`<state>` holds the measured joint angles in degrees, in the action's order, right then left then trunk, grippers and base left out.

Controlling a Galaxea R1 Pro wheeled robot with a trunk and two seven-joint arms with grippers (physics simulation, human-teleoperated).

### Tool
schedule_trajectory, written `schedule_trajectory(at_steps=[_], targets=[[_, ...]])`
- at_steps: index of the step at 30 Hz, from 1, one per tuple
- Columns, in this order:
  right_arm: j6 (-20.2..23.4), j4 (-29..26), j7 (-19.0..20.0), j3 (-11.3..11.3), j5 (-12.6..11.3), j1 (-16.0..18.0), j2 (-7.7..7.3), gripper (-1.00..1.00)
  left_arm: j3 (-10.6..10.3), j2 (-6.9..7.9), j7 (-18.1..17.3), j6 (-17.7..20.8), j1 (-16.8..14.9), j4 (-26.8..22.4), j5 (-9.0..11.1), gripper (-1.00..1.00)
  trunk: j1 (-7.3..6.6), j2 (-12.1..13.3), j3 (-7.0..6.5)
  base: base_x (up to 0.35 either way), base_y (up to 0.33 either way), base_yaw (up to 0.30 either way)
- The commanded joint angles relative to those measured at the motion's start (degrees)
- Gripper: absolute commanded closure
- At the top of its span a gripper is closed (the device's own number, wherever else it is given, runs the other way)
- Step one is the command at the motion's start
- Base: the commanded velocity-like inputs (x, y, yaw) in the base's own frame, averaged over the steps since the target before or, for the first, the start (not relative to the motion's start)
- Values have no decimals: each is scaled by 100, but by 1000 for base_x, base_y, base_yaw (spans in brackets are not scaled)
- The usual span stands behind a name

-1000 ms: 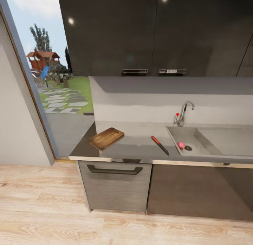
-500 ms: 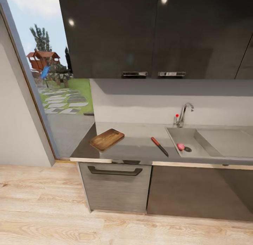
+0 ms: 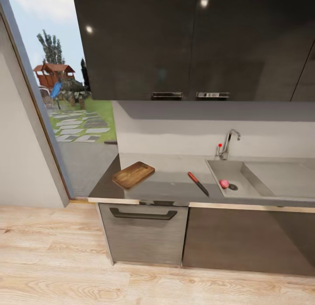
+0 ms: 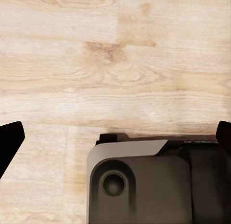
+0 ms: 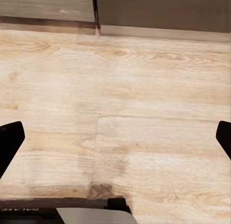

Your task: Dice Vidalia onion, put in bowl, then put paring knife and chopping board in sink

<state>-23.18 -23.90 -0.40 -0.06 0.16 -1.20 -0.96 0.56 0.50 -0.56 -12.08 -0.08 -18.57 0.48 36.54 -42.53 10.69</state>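
The board (image 3: 133,174) is dark brown wood with visible grain. The knife (image 3: 198,183) has a red-orange handle and a dark blade. The onion (image 3: 224,183) is pinkish red in the grey sink (image 3: 262,176). The counter (image 3: 170,182) is glossy grey, the upper cabinets (image 3: 192,42) glossy black, and the floor (image 3: 57,261) pale wood planks.

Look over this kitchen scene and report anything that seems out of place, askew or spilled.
Little stands out. The chopping board lies askew on the countertop, one corner near the front edge. The paring knife lies diagonally beside the sink, and the Vidalia onion sits whole by the drain. Nothing looks spilled or damaged.
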Motion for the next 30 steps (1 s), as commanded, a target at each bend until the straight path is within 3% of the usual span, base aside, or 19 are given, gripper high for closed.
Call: schedule_trajectory(at_steps=[1, 30], targets=[[-5, -5, -4, 0, 2, -2, 0, -100, 5, 1, -6, -14, -1, -3, 5, -100, -21, 36, -12, 0, 0, 0], [-9, -1, -4, 0, 2, -3, 0, -100, 5, 10, -6, -14, -1, -34, 5, -100, -658, 1199, -533, 0, 0, 0]])
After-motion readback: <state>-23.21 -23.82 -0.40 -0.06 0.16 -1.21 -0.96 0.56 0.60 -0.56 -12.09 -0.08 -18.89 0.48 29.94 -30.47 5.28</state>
